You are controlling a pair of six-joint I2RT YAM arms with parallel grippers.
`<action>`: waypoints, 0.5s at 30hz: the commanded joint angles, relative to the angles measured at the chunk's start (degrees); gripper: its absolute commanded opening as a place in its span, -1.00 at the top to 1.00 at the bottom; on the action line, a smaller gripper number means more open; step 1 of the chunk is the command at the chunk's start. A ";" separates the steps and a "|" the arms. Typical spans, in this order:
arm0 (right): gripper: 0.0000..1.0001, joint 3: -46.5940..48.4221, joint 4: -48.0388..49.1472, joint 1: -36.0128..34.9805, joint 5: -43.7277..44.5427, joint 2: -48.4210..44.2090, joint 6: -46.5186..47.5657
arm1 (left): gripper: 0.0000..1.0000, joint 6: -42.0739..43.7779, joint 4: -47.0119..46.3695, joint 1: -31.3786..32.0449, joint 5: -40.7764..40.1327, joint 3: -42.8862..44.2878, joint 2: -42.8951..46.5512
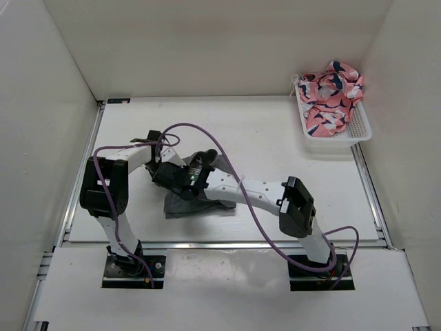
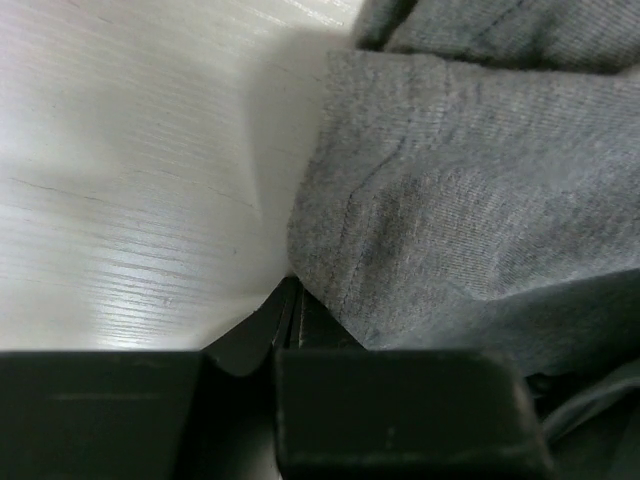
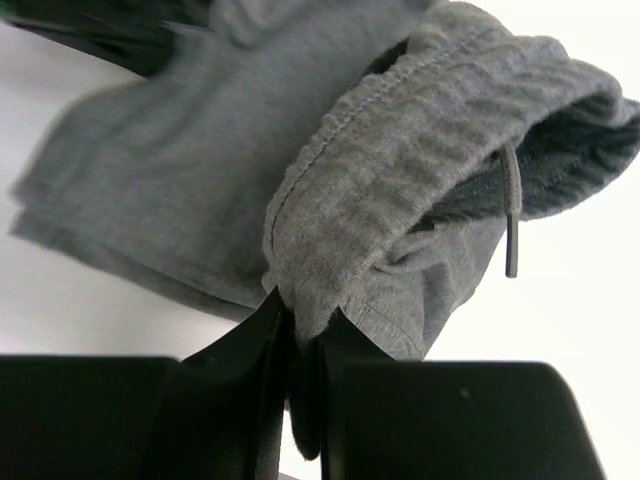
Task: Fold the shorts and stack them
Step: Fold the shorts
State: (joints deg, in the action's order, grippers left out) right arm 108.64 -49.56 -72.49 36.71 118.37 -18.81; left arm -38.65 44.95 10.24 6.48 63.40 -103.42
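The grey shorts (image 1: 200,205) lie bunched in the middle of the table, partly under both wrists. My right gripper (image 3: 303,318) is shut on the ribbed waistband (image 3: 420,150), which folds over above its fingers with a drawstring (image 3: 511,220) hanging down. My left gripper (image 2: 290,288) is shut on a thin hem edge of the shorts (image 2: 460,200), and the cloth there hangs just off the table with a shadow below it. In the top view the left gripper (image 1: 167,174) and the right gripper (image 1: 189,179) sit close together over the shorts' upper left part.
A white basket (image 1: 359,129) stands at the back right and holds pink patterned cloth (image 1: 332,96). White walls close in the table on three sides. A purple cable (image 1: 207,138) loops over the arms.
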 commanded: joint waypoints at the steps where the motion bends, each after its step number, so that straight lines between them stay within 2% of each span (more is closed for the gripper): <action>1: 1.00 5.44 2.01 -1.68 0.56 0.46 3.33 | 0.79 0.07 -1.71 -0.04 -0.77 -0.38 0.31; 5: 1.00 9.91 3.42 -2.92 -1.37 4.50 5.62 | 0.79 0.07 -1.71 -1.36 -0.77 -0.91 0.94; 6: 0.68 10.62 3.42 -2.92 -1.99 4.50 6.15 | 0.79 0.68 -1.71 -1.97 -0.77 -0.91 1.54; 8: 0.05 8.62 5.34 -3.53 -2.87 1.88 6.85 | 0.53 1.29 -1.18 -3.81 -0.15 -0.91 3.03; 9: -0.42 6.34 9.79 -3.54 -4.00 -0.31 7.81 | 0.21 2.08 -0.66 -4.61 -0.15 -0.91 3.74; 10: -0.61 1.10 12.18 -3.54 -4.71 -5.11 8.34 | -0.05 2.09 -0.13 -5.66 -0.15 -0.30 4.53; 11: -0.75 -0.78 13.77 -3.54 -4.72 -7.16 7.39 | -0.32 2.87 0.40 -7.76 -0.15 -0.29 6.28; 13: -0.79 -3.94 14.49 -2.83 -5.24 -11.39 5.64 | -0.75 4.19 2.68 -9.79 -0.67 1.99 7.70; 15: -0.79 -6.58 14.49 -2.31 -3.49 -15.33 4.31 | -0.75 5.51 5.31 -12.08 -1.21 4.70 9.54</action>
State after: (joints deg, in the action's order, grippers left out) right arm 104.01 -40.03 -75.72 32.18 111.77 -13.15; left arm -35.79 47.18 0.69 6.48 63.92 -99.57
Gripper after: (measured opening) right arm 0.896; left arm 0.866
